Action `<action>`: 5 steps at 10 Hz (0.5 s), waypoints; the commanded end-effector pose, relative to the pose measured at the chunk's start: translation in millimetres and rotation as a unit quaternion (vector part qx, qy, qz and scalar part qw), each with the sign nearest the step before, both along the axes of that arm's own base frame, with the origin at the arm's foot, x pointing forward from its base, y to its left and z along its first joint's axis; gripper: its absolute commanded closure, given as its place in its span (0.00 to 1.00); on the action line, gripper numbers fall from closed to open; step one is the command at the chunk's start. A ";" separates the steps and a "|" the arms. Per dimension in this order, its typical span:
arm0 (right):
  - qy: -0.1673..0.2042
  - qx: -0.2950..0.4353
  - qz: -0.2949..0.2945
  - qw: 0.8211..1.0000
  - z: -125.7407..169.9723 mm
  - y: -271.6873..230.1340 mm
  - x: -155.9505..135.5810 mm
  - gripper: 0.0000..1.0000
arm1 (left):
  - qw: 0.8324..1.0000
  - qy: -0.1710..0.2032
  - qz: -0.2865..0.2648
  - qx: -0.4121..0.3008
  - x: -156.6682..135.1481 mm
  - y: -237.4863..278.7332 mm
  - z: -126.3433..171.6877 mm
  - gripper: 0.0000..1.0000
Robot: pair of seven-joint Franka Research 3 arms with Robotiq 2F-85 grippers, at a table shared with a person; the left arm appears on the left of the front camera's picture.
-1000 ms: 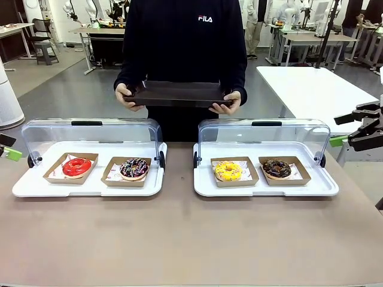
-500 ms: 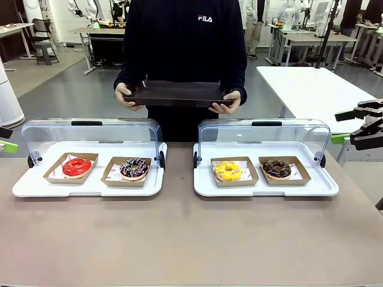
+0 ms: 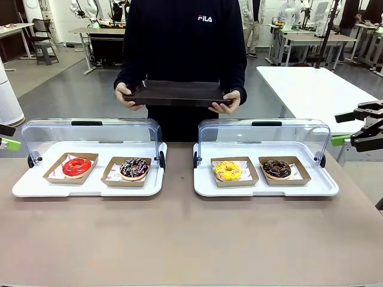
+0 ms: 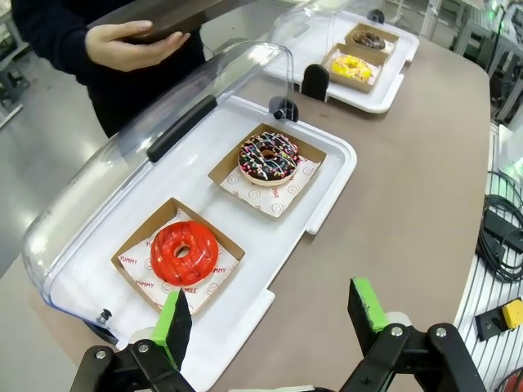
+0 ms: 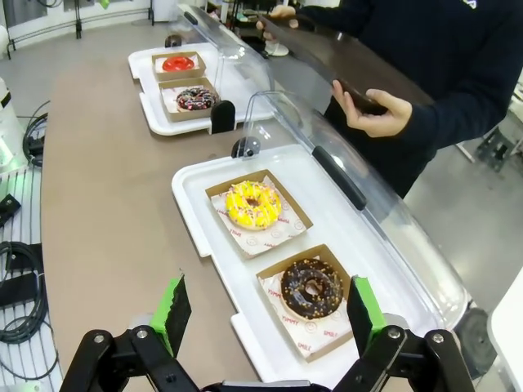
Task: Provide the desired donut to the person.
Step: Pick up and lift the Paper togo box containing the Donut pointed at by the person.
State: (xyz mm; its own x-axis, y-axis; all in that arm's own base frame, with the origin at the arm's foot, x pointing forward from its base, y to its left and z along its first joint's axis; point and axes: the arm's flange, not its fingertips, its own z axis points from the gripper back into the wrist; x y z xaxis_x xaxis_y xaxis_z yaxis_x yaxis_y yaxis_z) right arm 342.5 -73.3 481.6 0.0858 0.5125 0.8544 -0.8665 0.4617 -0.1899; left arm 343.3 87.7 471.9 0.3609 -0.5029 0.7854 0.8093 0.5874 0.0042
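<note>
Donuts, four in all, sit in open brown cardboard boats (image 3: 52, 174) on the grey-brown table (image 3: 179, 239). In the front view a red-glazed ring donut (image 3: 77, 167) and, at its three o'clock, a chocolate ring donut with coloured sprinkles (image 3: 134, 168) lie on the left white plastic tray (image 3: 36, 188) at the table's ten o'clock. A yellow ring donut with sprinkles (image 3: 228, 171) and, at its three o'clock, a dark chocolate ring donut (image 3: 276, 168) lie on the right white plastic tray (image 3: 263, 190) at two o'clock. Each tray's clear domed lid (image 3: 90, 134) stands swung up at the far edge. At twelve o'clock the person (image 3: 185, 48) in a dark navy sweatshirt holds a dark brown rectangular tray (image 3: 176, 94) level in both hands (image 3: 124, 95), beyond the lids. The left gripper (image 3: 7, 137) sits at the picture's nine o'clock edge and the right gripper (image 3: 340, 128) at three o'clock, both off the table's sides. In the left wrist view its green pads (image 4: 174, 314) stand spread wide with nothing between them, the red-glazed ring donut at the picture's seven o'clock. In the right wrist view the pads (image 5: 360, 310) are likewise spread and empty, the dark chocolate ring donut at five o'clock and the yellow one near the middle.
</note>
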 end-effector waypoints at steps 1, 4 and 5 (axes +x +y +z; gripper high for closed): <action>-0.002 0.001 0.003 1.000 -0.8 -1.4 1.4 0.00 | 1.000 0.001 0.010 -0.006 0.1 3.7 0.0 0.00; -0.002 0.001 0.003 1.000 -0.8 -1.4 1.4 0.00 | 1.000 0.001 0.010 -0.006 0.1 3.7 0.0 0.00; -0.002 0.001 0.003 1.000 -0.8 -1.4 1.4 0.00 | 1.000 0.001 0.010 -0.006 0.1 3.7 0.0 0.00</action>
